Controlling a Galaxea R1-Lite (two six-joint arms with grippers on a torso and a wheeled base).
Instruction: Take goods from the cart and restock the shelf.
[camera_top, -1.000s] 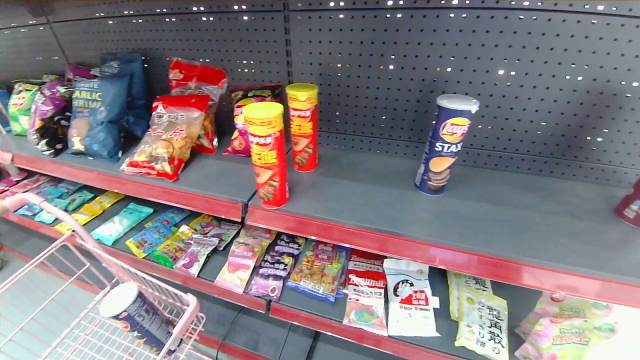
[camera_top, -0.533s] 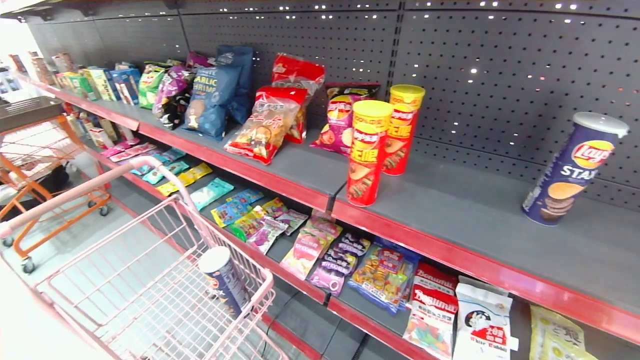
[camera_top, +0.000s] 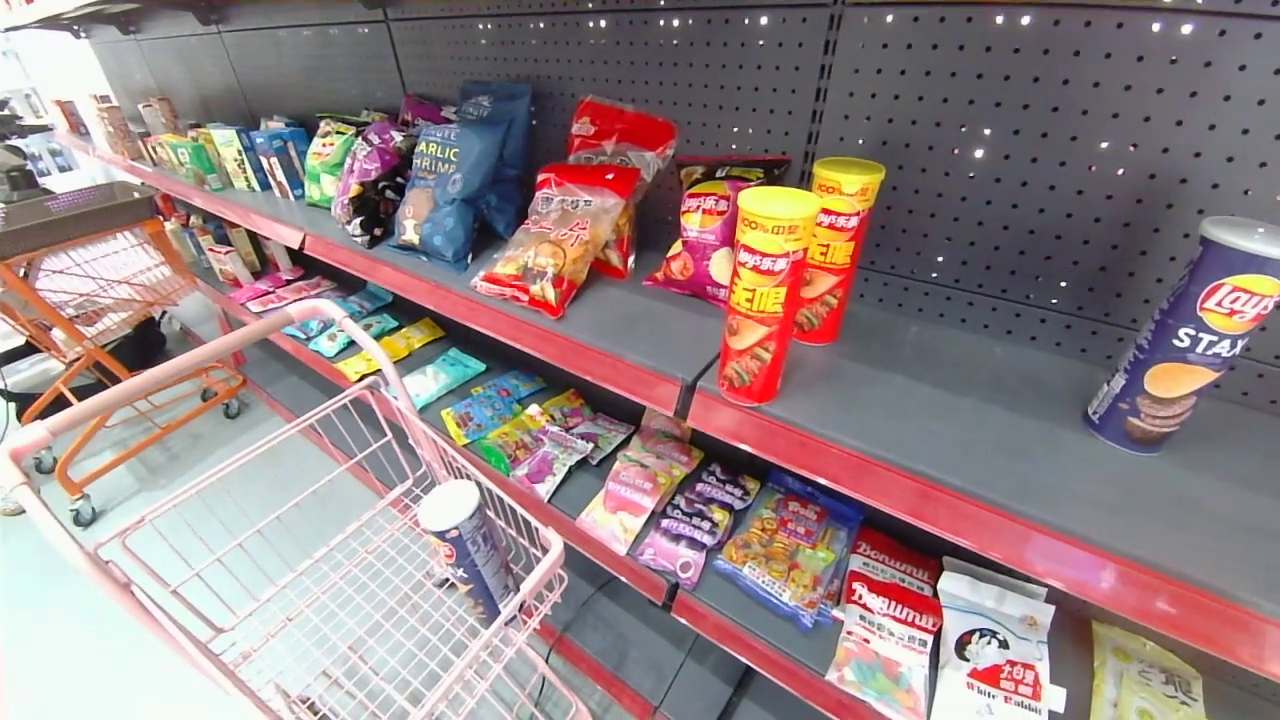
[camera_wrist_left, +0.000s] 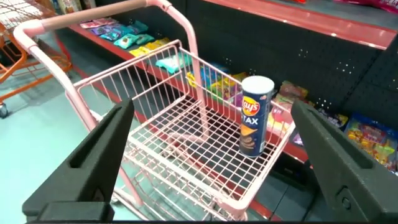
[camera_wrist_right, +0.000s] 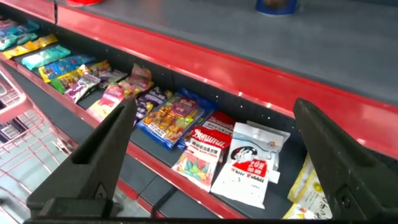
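- Cart (camera_top: 200, 362), pink wire, standing in aisle just beside shelf unit; handle (camera_wrist_left: 93, 17) also seen from left wrist.
- Blue chip can (camera_top: 465, 545) with white lid, upright in basket corner nearest shelf, touching wire wall; same can (camera_wrist_left: 255, 115) seen from left wrist, alone in basket.
- Left gripper (camera_wrist_left: 211, 109): fingers spread wide, nothing between them; held level short of cart basket, apart from can.
- Right gripper (camera_wrist_right: 214, 106): fingers likewise spread wide, nothing held; positioned in front of lower shelf, below red edge of upper board.
- Upper shelf board (camera_top: 950, 430), grey with red front edge, backed by perforated panel.
- Second blue chip can (camera_top: 1180, 340), upright on upper board at its right end, well apart from other goods.
- Two red chip cans with yellow lids: front can (camera_top: 765, 295) near board edge, rear can (camera_top: 835, 250) just behind it.
- Snack bags (camera_top: 560, 240), red, blue and purple, leaning in a row left of red cans.
- Lower shelf: flat candy packets (camera_top: 640, 490) laid side by side; white packet (camera_wrist_right: 249, 165) next to red ones in right wrist view.
- Orange cart (camera_top: 110, 290), farther down aisle, behind pink cart.
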